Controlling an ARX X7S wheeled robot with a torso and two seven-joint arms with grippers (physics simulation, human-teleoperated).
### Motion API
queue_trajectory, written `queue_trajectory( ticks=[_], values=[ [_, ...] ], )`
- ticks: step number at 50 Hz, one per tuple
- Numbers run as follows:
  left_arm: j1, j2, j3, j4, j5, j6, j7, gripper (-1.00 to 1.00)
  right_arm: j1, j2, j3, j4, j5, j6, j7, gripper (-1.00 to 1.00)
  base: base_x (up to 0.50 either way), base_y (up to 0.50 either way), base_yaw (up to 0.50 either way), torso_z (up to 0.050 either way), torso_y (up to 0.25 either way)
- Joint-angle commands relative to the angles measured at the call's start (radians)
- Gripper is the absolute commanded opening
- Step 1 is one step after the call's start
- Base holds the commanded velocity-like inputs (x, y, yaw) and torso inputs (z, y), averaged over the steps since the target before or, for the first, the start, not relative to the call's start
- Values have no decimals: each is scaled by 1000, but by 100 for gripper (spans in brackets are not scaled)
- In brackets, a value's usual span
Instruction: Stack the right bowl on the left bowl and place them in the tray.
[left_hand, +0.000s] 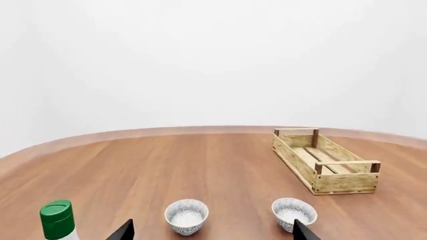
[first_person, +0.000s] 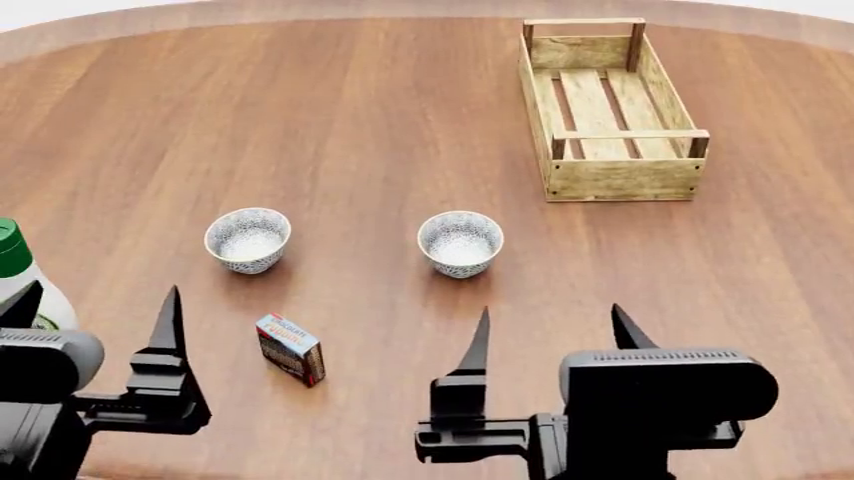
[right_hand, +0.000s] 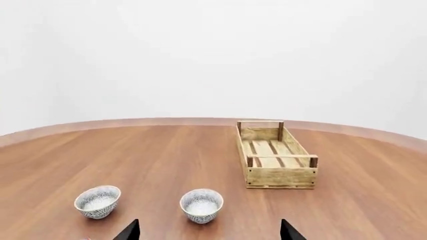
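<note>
Two small white bowls with a blue speckled pattern stand upright on the wooden table. The left bowl (first_person: 247, 238) and the right bowl (first_person: 461, 242) sit side by side, apart. The light-wood slatted tray (first_person: 621, 180) lies empty, farther back on the right. My left gripper (first_person: 94, 310) is open and empty, in front of and left of the left bowl. My right gripper (first_person: 550, 325) is open and empty, in front of and slightly right of the right bowl. The left wrist view shows both bowls (left_hand: 187, 216) (left_hand: 294, 212) and the tray (left_hand: 345, 182). The right wrist view shows them too (right_hand: 98, 201) (right_hand: 201, 205) (right_hand: 280, 176).
A small red-and-blue box (first_person: 291, 348) lies on the table (first_person: 360, 120) between my grippers, in front of the left bowl. A white bottle with a green cap (first_person: 14, 260) stands at the far left, close to my left gripper. The table's curved far edge lies behind the tray.
</note>
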Motion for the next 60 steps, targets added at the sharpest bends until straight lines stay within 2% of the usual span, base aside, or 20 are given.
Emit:
queue_trajectory(
  ticks=[1,23,60],
  values=[
    [-46,-14,6,88,-24,-98,-21,100,58,6,8,-105,36,117,24,100,0,0,0,0,0],
    [-44,-23,19,91,-25,-68,-33,100,71,19,-14,-110,38,125,49,100,0,0,0,0,0],
    [-45,-34,10,99,-53,-58,-54,100,85,33,-23,-112,69,137,70,100,495,0,0,0,0]
  ],
)
